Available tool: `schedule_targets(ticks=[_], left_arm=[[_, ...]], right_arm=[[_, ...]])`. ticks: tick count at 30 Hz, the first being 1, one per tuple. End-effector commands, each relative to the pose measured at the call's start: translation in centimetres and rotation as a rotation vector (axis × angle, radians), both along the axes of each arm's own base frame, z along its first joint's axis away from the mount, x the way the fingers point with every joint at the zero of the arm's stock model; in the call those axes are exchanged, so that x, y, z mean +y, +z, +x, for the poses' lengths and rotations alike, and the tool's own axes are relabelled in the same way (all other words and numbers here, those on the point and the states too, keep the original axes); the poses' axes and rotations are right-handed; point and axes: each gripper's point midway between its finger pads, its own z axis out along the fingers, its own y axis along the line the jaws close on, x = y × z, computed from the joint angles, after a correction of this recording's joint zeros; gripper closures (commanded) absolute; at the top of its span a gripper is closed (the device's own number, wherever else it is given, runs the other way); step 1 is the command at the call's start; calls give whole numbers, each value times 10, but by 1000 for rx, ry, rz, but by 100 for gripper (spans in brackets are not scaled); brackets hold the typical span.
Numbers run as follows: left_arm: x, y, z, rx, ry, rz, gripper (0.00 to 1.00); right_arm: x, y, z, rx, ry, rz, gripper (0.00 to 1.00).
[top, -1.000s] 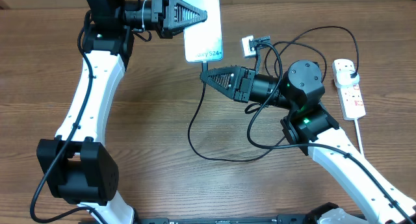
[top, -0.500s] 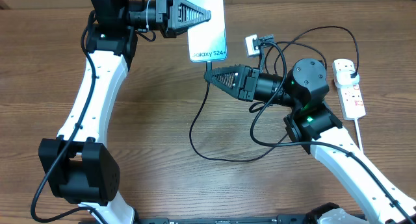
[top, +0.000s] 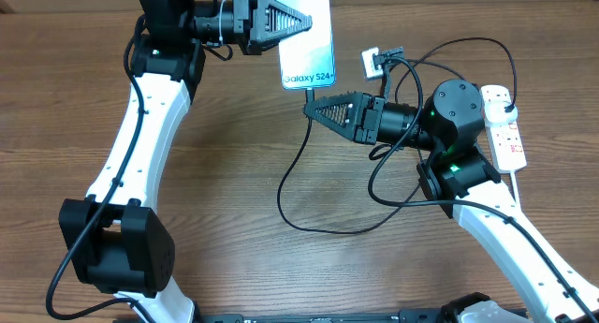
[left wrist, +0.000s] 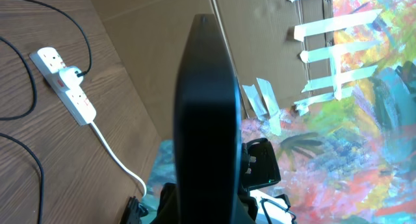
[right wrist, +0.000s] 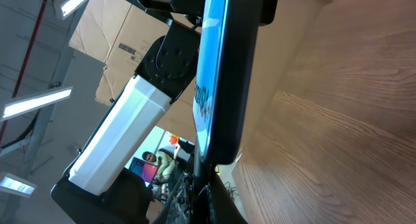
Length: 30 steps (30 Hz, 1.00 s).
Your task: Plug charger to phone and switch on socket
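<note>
Clamping the phone [top: 311, 53], the left gripper [top: 305, 22] is facing the right gripper [top: 313, 106], clenched on the charger [top: 281, 187]; plugging is done and the socket [top: 506, 138] is pending.

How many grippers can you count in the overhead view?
2. The left gripper is at the top, shut on the phone. The right gripper is just below the phone, holding the charger by its tip. None seem hidden.

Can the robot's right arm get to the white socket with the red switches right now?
Probably, yes. The socket lies right beside that arm, with nothing between. But the right gripper is shut on the charger tip, up by the phone, so it's busy.
</note>
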Motion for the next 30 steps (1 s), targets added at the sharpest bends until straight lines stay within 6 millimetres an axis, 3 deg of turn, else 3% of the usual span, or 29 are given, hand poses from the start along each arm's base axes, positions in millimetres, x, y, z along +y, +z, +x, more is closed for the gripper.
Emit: schedule_targets(ticks=[1, 30], left_arm=[[-16, 15, -43, -64, -179, -5, 96], [-23, 15, -48, -82, -199, -8, 96]], right_arm=[[-16, 3, 29, -19, -153, 9, 96], [-28, 4, 36, -19, -182, 12, 96]])
